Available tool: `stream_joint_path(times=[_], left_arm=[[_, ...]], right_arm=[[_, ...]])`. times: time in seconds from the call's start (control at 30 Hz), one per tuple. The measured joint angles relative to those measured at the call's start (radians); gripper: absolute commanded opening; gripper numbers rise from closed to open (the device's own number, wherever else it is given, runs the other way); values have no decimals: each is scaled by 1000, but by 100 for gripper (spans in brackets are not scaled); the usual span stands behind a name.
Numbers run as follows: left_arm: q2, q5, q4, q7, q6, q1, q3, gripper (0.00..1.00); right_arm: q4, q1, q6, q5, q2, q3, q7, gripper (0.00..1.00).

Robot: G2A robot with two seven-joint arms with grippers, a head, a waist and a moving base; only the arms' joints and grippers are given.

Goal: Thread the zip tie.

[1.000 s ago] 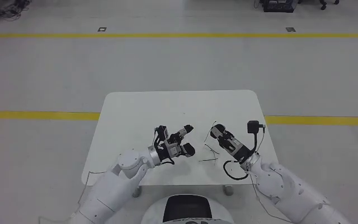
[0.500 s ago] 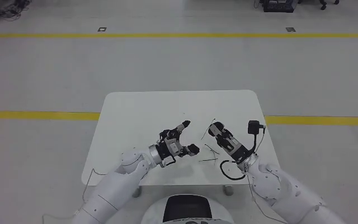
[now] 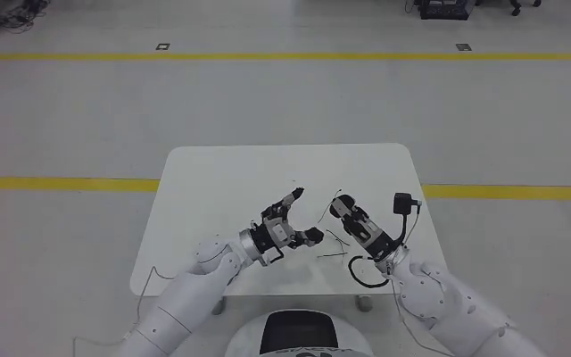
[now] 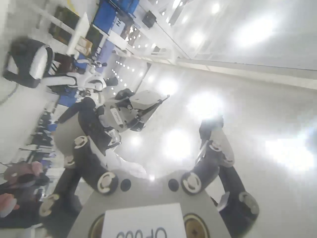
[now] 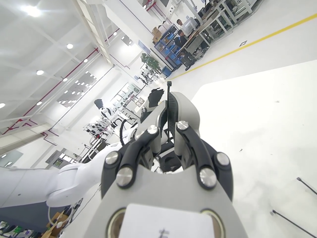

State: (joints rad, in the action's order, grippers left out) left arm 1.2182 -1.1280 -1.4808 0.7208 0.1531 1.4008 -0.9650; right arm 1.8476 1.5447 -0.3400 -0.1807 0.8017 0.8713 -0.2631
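- Two claws are facing each other above the near half of the worktop (image 3: 223, 178), a little right of its middle and short of the near edge.
- Left gripper (image 3: 306, 214) is holding its fingers wide apart with nothing between them, one tip pointing toward the far edge and the other toward the right gripper. Compared with a second ago, it is sitting turned further, its fingers are splayed just as wide, and it is standing slightly nearer to the right gripper, so the gap between the two is narrower.
- Zip tie (image 5: 169, 95) is being held up off the worktop, clamped between the right gripper's fingers. Its black strap is running along the gap between them, and its small square head is poking out past the tips toward the far edge.
- Right gripper (image 3: 337, 207) is staying closed on the zip tie and is hanging over the worktop closer to the right edge. Since the earlier frames it is sitting a touch further toward the left gripper, with the tie tilted much as before.
- Loose zip ties (image 5: 307, 187) are lying flat on the worktop just nearer the near edge than the two grippers, in the same places as a second ago.
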Motion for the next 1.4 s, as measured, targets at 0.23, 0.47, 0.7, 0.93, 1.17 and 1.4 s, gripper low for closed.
stream_joint_path(times=[0.23, 0.47, 0.7, 0.93, 1.17, 1.4], left_arm=[[11, -91, 34, 51, -19, -14, 14, 100], [11, -90, 33, 50, -18, -14, 13, 100], [17, -144, 28, 22, -40, -6, 12, 100], [22, -131, 32, 10, -80, -7, 23, 50], [26, -127, 38, 35, -83, -13, 39, 45], [29, -117, 48, 72, -79, -21, 51, 39]], right_arm=[[7, 6, 0, 33, 19, 5, -25, 0], [8, 7, 1, 33, 20, 5, -23, 0], [18, 20, 0, 31, 37, 21, -33, 0], [30, 38, 0, 32, 52, 37, -41, 0], [28, 42, 0, 48, 67, 43, -19, 0], [22, 45, 0, 71, 81, 54, 2, 0]])
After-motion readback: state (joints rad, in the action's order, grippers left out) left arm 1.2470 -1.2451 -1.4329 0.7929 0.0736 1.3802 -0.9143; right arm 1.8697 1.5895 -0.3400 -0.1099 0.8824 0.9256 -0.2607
